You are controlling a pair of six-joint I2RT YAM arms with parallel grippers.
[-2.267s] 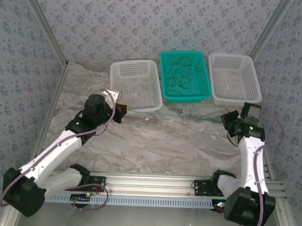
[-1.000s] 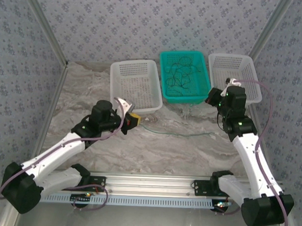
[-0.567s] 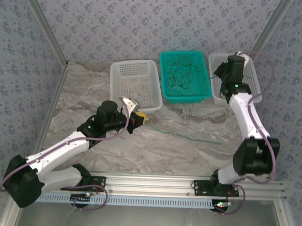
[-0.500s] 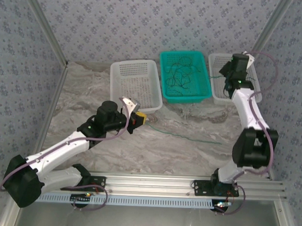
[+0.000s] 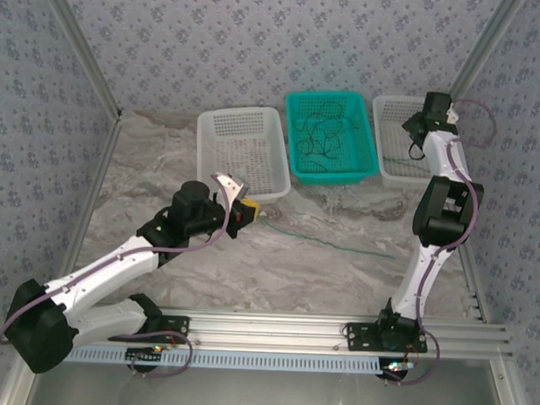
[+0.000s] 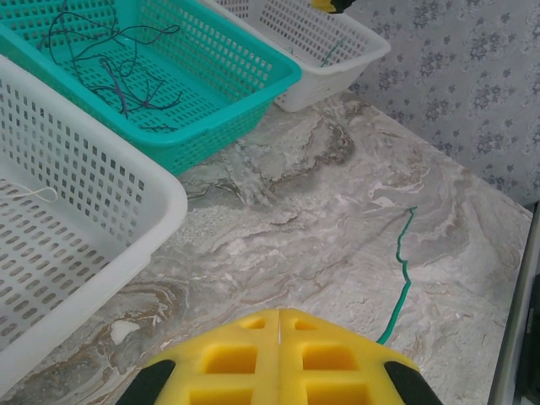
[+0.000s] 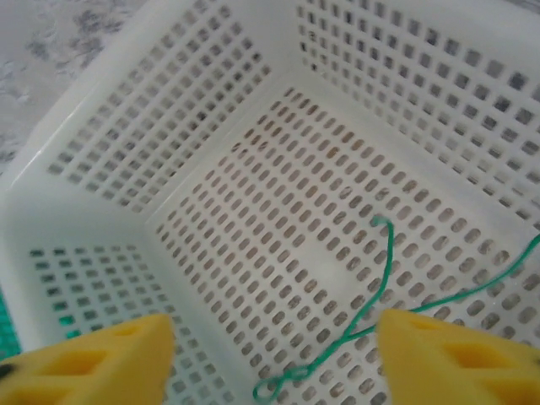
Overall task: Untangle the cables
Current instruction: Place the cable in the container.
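Your right gripper (image 7: 272,325): open above the white basket (image 7: 211,110) where one green wire (image 7: 384,261) lies sorted; left gripper (image 6: 278,316): clamped on second green wire (image 6: 403,270), awaiting its basket.

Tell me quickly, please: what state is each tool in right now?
Left tool: closed, apparently on one end of the green wire.
Right tool: open, holding nothing, above the white basket.

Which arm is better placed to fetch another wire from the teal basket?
Right: the right gripper hangs open over the white basket beside the teal basket; the left gripper is shut on a green wire.
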